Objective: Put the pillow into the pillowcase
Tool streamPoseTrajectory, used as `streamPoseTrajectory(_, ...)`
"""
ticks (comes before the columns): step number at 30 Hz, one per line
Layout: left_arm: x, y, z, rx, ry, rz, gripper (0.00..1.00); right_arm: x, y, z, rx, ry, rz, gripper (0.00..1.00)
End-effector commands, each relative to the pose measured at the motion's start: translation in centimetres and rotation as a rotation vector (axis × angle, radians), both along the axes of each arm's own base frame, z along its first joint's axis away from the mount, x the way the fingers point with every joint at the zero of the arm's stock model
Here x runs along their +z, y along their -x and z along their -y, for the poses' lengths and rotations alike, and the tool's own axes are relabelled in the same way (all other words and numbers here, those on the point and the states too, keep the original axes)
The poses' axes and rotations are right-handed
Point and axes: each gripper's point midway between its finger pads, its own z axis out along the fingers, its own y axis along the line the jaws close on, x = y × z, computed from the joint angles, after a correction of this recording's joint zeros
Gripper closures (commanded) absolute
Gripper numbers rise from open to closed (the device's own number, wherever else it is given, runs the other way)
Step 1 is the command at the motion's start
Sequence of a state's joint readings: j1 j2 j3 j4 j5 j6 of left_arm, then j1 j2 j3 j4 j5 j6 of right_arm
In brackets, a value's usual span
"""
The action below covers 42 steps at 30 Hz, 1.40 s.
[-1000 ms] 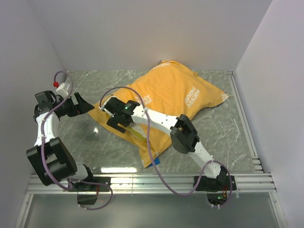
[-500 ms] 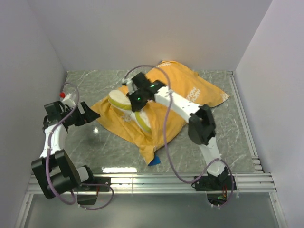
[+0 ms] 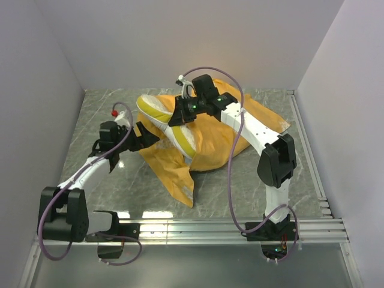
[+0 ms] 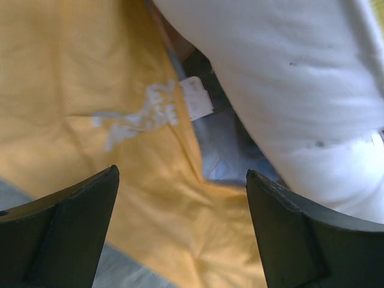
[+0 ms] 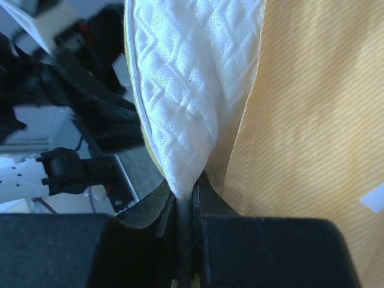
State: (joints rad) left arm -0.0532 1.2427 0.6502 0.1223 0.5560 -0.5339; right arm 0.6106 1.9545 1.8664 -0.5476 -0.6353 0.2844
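While my right hand [image 3: 182,114] pinches the pillow [image 3: 157,110] by its edge, fingers clamped tight on the white quilted fabric in the right wrist view [image 5: 191,201], the cushion hangs tilted above the bench [image 3: 108,105]. Its far-left end is raised, and its lower end rests against the pillowcase [image 3: 213,141]. The pillowcase lies crumpled mid-bench with its orange-yellow side up. My left hand [image 3: 144,135] sits at the cloth's left edge with its jaws spread wide, gripping nothing. From its wrist camera I see the orange-yellow cloth below, a blue layer with a small white label [image 4: 197,98] at a gap, and the pillow [image 4: 288,78] just above it.
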Motion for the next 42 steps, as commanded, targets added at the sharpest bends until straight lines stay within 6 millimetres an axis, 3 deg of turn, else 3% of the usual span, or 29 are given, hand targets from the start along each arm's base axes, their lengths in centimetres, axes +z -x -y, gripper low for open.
streamPoseTrajectory(1,1.2,-2.8,1.8,0.103,0.029,0.037,0.09,4.2,0.1,-1.7,0.019,-0.168,-0.006,1.00)
streamPoseTrajectory(4,-0.9,-3.2,3.1,0.142,0.002,0.007,0.13,3.9,0.3,-2.3,0.033,-0.209,-0.062,1.00)
streamPoseTrajectory(7,-3.3,-2.9,5.0,0.108,-0.053,-0.016,0.16,5.0,0.5,-2.8,0.045,-0.269,-0.083,1.00)
streamPoseTrajectory(11,-3.9,-3.2,7.6,0.075,-0.088,0.023,0.15,6.5,0.7,-2.7,0.037,-0.340,-0.145,1.00)
streamPoseTrajectory(15,-5.2,-4.4,8.5,0.112,-0.140,0.024,0.12,7.2,1.9,-2.8,0.054,-0.418,-0.243,1.00)
streamPoseTrajectory(22,-11.5,-6.9,9.1,0.182,-0.338,-0.107,0.22,9.4,3.4,-2.7,0.099,-0.532,-0.347,1.00)
streamPoseTrajectory(29,-15.2,-6.0,9.0,0.185,-0.455,-0.188,0.31,11.4,4.0,-1.7,0.103,-0.654,-0.447,1.00)
streamPoseTrajectory(32,-16.9,-5.9,8.8,0.167,-0.518,-0.234,0.42,11.8,4.2,-1.6,0.109,-0.691,-0.469,1.00)
streamPoseTrajectory(34,-16.8,-5.8,8.2,0.166,-0.551,-0.229,0.68,11.0,4.1,-1.4,0.092,-0.664,-0.463,1.00)
streamPoseTrajectory(35,-16.6,-5.6,8.0,0.164,-0.553,-0.226,0.68,10.7,4.0,-1.4,0.085,-0.652,-0.454,1.00)
streamPoseTrajectory(36,-15.9,-4.7,7.6,0.146,-0.537,-0.221,0.83,10.2,3.4,-1.2,0.057,-0.639,-0.445,1.00)
streamPoseTrajectory(38,-14.8,-4.0,6.6,0.136,-0.494,-0.209,0.96,9.0,2.8,-0.8,0.027,-0.604,-0.420,1.00)
streamPoseTrajectory(42,-9.8,-1.6,6.1,0.028,-0.342,-0.107,1.00,7.6,1.6,0.2,-0.006,-0.605,-0.417,1.00)
